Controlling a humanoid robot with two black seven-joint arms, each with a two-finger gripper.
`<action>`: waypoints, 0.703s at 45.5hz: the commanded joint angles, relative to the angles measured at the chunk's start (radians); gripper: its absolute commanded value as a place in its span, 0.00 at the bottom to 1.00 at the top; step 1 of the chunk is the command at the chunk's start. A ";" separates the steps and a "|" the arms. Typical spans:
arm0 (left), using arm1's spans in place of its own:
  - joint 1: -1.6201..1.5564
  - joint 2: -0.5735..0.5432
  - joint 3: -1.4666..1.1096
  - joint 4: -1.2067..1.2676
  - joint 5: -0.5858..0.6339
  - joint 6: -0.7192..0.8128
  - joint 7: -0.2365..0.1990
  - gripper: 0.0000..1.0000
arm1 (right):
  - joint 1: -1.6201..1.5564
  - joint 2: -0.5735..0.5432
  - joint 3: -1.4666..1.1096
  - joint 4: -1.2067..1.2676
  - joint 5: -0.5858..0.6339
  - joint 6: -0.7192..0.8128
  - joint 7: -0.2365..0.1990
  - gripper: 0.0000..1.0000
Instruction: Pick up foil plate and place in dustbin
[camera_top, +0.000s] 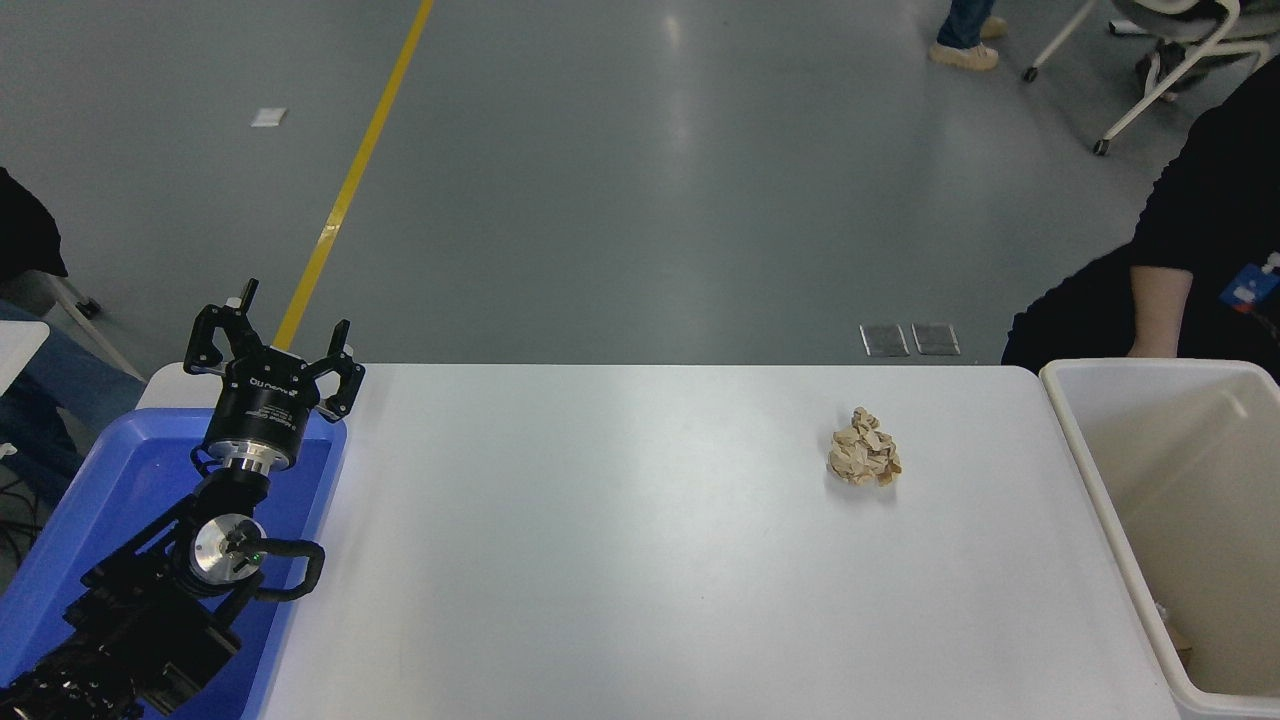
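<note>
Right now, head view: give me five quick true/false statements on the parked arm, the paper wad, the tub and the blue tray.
1. The left gripper is open, above the blue plastic tray. True.
2. The small tan crumpled paper wad lies inside the large cream-white plastic tub. False: it sits on the white table, apart from the tub.
3. The right gripper is holding a shiny foil plate over the tub. False: no right gripper and no foil plate can be made out in this view.
4. The tub stands at the table's right end. True.
5. A person's bare forearm shows beyond the tub. True.
</note>
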 joint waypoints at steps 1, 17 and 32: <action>0.000 0.000 0.000 0.000 0.000 -0.001 0.000 0.98 | 0.439 0.113 -0.251 0.269 -0.002 0.104 0.002 1.00; 0.000 0.000 0.000 0.000 0.000 0.001 0.000 0.98 | 0.829 0.202 -0.263 0.549 0.002 0.765 -0.001 1.00; 0.002 0.000 0.000 0.001 0.000 0.001 -0.002 0.98 | 0.949 0.194 -0.294 0.677 0.002 0.765 -0.003 1.00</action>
